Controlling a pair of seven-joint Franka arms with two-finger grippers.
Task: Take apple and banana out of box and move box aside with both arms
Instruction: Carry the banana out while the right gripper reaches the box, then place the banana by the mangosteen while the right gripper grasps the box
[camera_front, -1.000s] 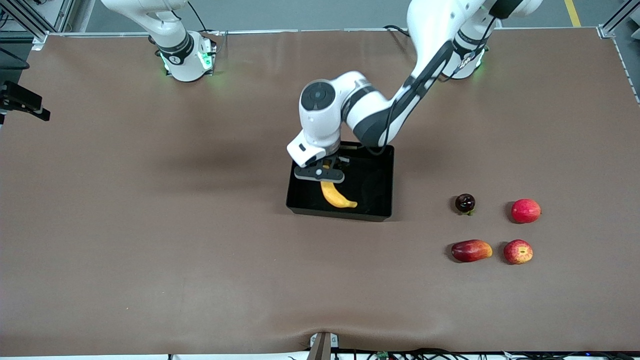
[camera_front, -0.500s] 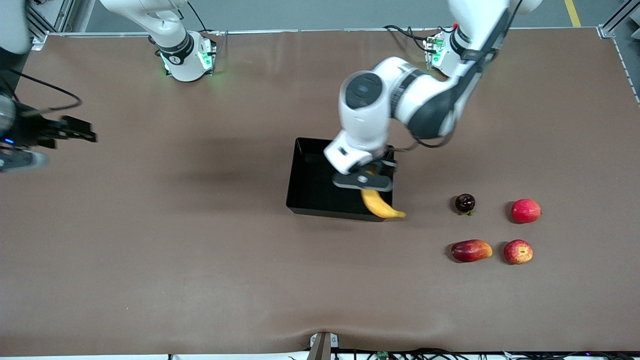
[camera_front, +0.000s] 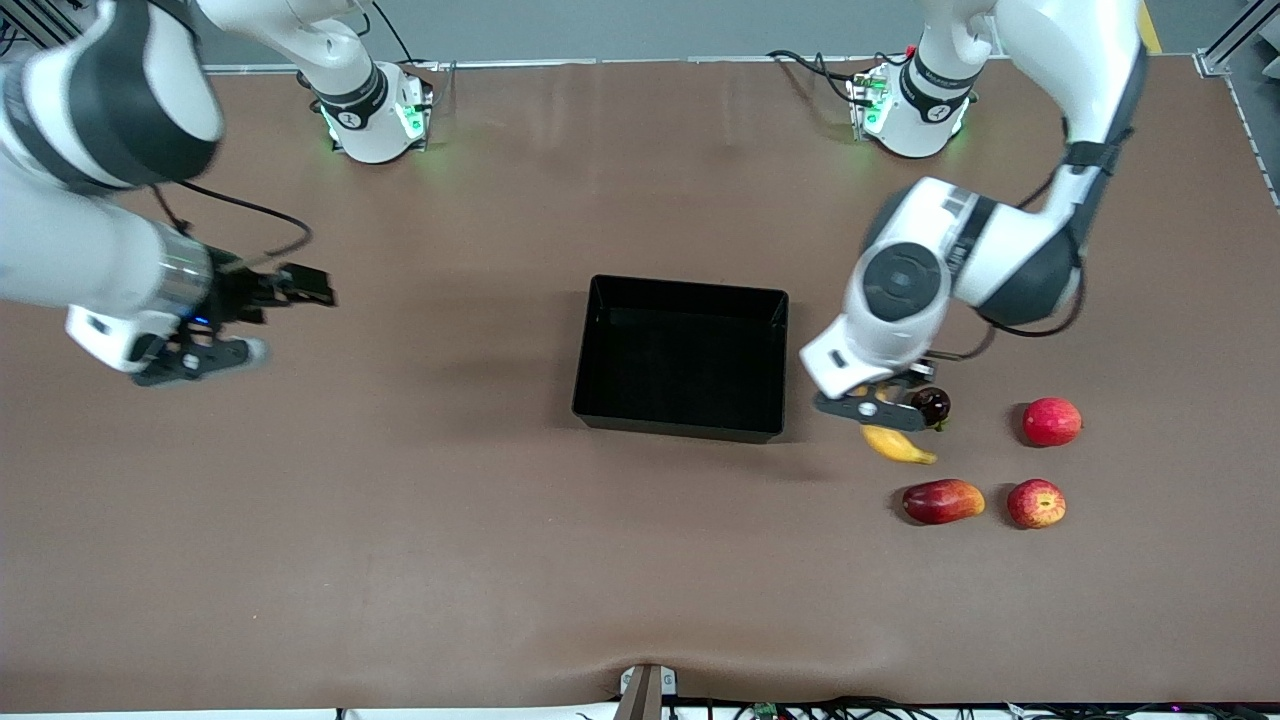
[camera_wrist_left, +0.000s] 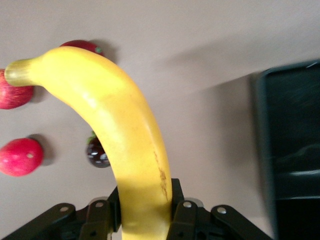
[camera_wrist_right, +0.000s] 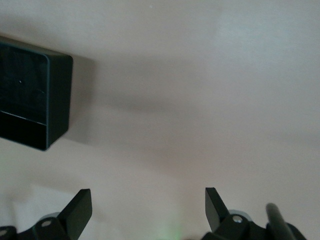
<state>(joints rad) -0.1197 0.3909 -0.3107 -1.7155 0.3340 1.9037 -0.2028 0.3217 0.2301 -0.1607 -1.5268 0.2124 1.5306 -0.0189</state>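
Clamped in the left gripper (camera_front: 872, 408), up over bare table between the black box (camera_front: 680, 358) and a dark round fruit (camera_front: 931, 404): long curved yellow banana (camera_front: 897, 445), tip apparently slanting toward the front camera. Right gripper (camera_front: 205, 345) spread wide over bare table.

hidden: banana (camera_front: 897, 445) upper end under left pincer (camera_front: 880, 408) | cut off: box (camera_wrist_left: 292, 150) at frame edge

No text, label or number can be read anywhere (arm markings too small).
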